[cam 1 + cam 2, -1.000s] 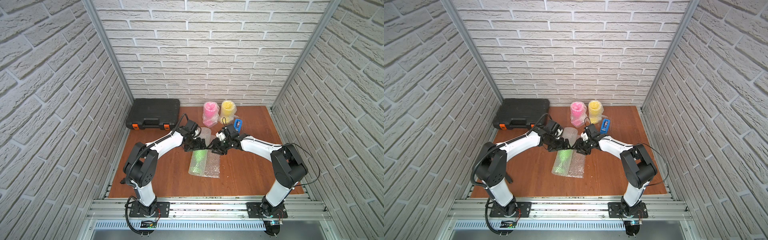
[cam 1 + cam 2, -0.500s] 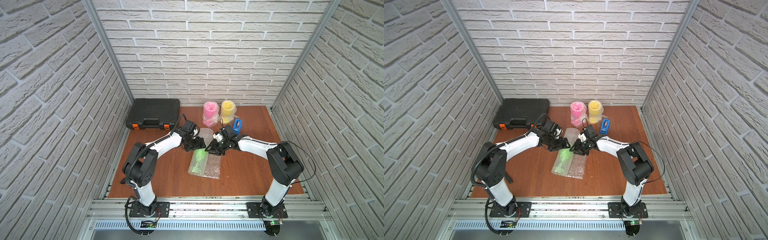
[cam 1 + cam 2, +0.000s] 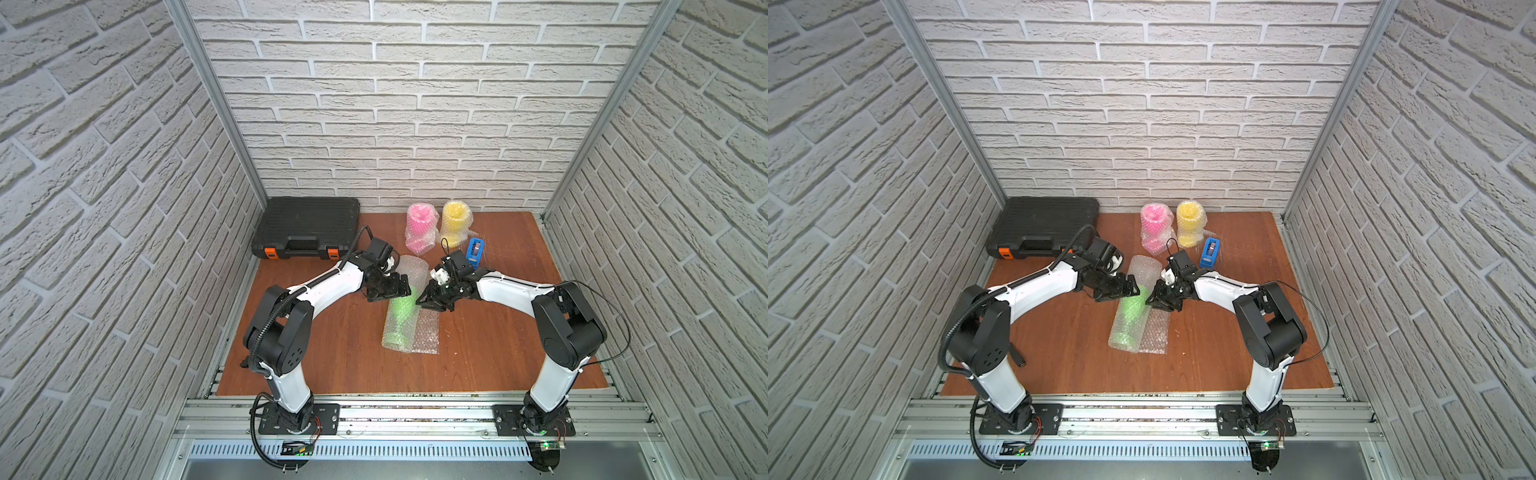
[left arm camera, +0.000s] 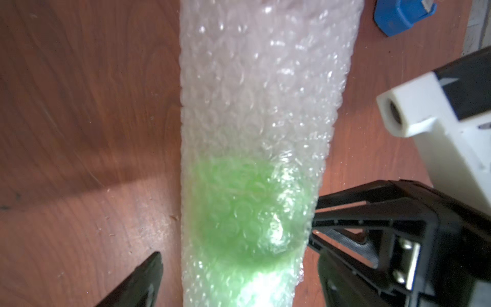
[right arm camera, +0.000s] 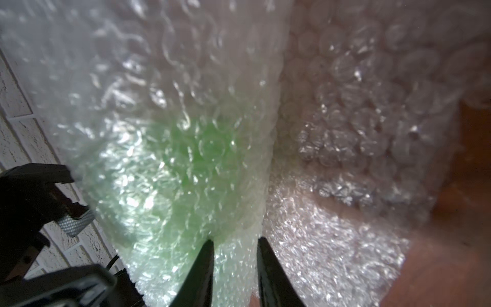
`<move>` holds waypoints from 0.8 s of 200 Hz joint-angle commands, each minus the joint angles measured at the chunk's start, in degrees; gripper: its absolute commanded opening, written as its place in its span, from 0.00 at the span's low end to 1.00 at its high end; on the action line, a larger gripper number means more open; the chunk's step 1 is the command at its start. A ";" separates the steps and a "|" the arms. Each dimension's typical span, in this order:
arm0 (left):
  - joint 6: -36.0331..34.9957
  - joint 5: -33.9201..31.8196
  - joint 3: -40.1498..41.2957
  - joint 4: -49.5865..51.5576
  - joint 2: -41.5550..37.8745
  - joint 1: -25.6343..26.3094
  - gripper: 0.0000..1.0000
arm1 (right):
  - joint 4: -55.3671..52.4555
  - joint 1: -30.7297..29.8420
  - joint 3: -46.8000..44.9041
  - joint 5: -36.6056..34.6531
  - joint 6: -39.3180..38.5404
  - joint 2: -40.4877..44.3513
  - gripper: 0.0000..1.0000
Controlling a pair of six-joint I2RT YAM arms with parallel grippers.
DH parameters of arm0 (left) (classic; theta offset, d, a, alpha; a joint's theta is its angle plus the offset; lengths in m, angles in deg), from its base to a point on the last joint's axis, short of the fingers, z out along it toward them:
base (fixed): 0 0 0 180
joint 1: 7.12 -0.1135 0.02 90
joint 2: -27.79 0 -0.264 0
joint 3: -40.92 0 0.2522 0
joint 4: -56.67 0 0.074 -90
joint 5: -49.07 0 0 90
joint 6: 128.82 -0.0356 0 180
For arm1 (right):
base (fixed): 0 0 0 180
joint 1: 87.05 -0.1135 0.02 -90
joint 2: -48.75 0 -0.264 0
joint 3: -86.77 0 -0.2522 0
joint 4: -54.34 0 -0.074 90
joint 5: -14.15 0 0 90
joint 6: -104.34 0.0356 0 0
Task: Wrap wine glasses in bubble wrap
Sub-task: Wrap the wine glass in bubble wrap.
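Right gripper (image 5: 235,242), apparently on wrap (image 5: 332,239) edge

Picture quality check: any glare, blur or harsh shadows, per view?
Left wrist: wrap crisp mid-frame, but glare washes the goblet white toward the frame edge. Right wrist: too close, wrap soft and speckled with glints, fingers plain dark silhouettes. Both top views: sharp, evenly lit, no glare on the table, no hard shadows.
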 commanded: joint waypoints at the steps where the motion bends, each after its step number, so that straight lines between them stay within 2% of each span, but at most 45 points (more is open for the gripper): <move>1: -3.07 -2.85 -3.49 4.57 1.93 1.10 0.91 | -0.95 0.47 -0.52 -1.06 -1.26 -0.33 0.29; 50: -5.73 -4.68 -10.64 9.63 9.53 3.96 0.93 | -0.90 1.37 -1.21 -0.90 -1.53 -1.32 0.29; 95: -5.24 -6.18 -11.10 9.81 11.09 4.23 0.90 | -1.79 1.92 -2.13 -1.77 -1.67 0.78 0.30; 123: -4.98 -7.09 -11.15 10.49 10.71 4.23 0.88 | -4.45 2.71 -3.59 -3.27 -2.85 3.13 0.34; 160: -4.27 -9.70 -11.15 11.56 10.74 4.08 0.86 | -9.31 3.45 -7.67 -7.63 -5.31 7.26 0.47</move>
